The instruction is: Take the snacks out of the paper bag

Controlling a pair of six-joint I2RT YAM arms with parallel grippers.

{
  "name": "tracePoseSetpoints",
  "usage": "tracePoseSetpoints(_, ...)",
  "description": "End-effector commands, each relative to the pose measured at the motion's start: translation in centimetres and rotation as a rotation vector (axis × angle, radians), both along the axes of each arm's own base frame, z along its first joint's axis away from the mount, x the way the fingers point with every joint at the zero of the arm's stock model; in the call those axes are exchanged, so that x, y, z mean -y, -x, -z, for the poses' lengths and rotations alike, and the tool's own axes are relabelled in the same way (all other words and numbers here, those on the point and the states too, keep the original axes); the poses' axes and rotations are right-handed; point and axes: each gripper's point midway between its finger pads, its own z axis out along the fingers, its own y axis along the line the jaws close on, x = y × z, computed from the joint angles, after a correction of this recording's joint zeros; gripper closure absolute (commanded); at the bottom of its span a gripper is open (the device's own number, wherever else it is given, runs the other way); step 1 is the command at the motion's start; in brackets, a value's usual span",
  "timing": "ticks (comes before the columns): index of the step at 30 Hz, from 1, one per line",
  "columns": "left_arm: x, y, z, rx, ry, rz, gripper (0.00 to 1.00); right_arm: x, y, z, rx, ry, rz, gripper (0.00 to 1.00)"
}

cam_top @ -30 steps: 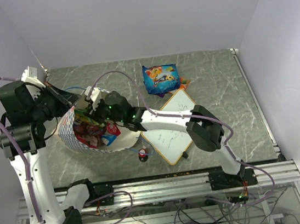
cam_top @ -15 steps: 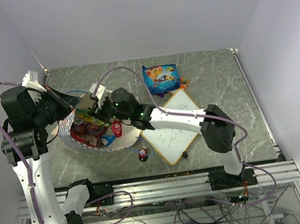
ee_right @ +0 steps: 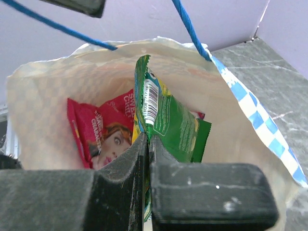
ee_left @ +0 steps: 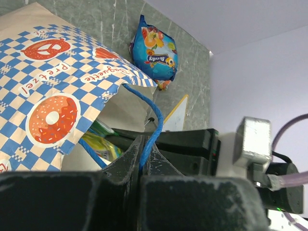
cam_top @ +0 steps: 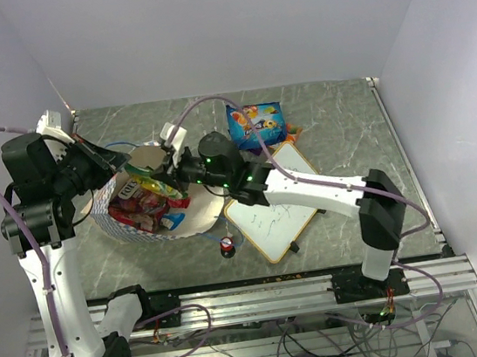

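Status: early, most of the job is left.

Table (cam_top: 339, 139): the paper bag (cam_top: 198, 221) lies on its side in the left-centre of the top view, mouth toward the right edge of the frame and held open. The whiteboard (cam_top: 270, 214) sits just right of it and is not involved.

Done so far: one blue packet (cam_top: 255, 124) is out, lying on the table in the upper middle of the top view, well apart from the bag. Something purple and orange pokes out from under it. I can't tell if that's a second snack.

In hand: the right gripper (ee_right: 147, 144) is clenched on the edge of a green packet (ee_right: 173, 120), at the centre of the right wrist view. The packet sits in the bag mouth, not clear of it.

Left: a red-pink packet (ee_right: 103, 134) is inside, left of the green one. From above I see more colourful foil in the mouth, count unclear.

The left gripper (ee_left: 144, 149) is clamped on the blue cord handle (ee_left: 156, 122), lifting the bag's lip.

The small red-topped knob (cam_top: 227, 248) sits below the bag. I'm ignoring it.
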Motion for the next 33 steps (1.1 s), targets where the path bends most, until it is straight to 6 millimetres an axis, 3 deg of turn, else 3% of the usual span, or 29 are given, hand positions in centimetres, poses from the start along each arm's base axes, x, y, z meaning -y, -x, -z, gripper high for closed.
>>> tracePoseSetpoints(1,0.6,0.6,-0.9,0.02,0.007,0.032,0.93,3.1,1.7,-6.5,0.044,-0.105,-0.004,1.0)
tracePoseSetpoints(8,0.5,0.3,0.1,-0.015,0.006,0.027,0.93,9.0,3.4,-10.1,0.122,-0.081,0.057,1.0)
tracePoseSetpoints(12,0.4,0.0,-0.3,-0.007,-0.001,0.031,0.93,13.1,2.7,-13.0,0.207,-0.074,0.19,1.0)
tracePoseSetpoints(16,0.4,-0.2,-0.2,-0.007,0.012,0.028,0.93,17.5,0.1,-15.9,0.306,-0.077,0.423,1.0)
tracePoseSetpoints(19,0.5,-0.3,0.0,-0.01,0.02,0.029,0.93,20.5,-3.2,-16.8,0.385,-0.04,0.618,1.0)
tracePoseSetpoints(24,0.4,-0.4,0.5,-0.032,0.004,0.034,0.93,24.7,-10.1,-14.7,0.401,0.096,0.867,1.0)
tracePoseSetpoints(27,0.3,-0.4,0.7,-0.046,-0.01,0.038,0.93,26.2,-14.5,-11.6,0.379,0.179,0.93,1.0)
tracePoseSetpoints(33,0.3,-0.8,0.7,-0.049,-0.015,0.051,0.93,28.4,-21.3,-5.7,0.342,0.316,1.004,1.0)
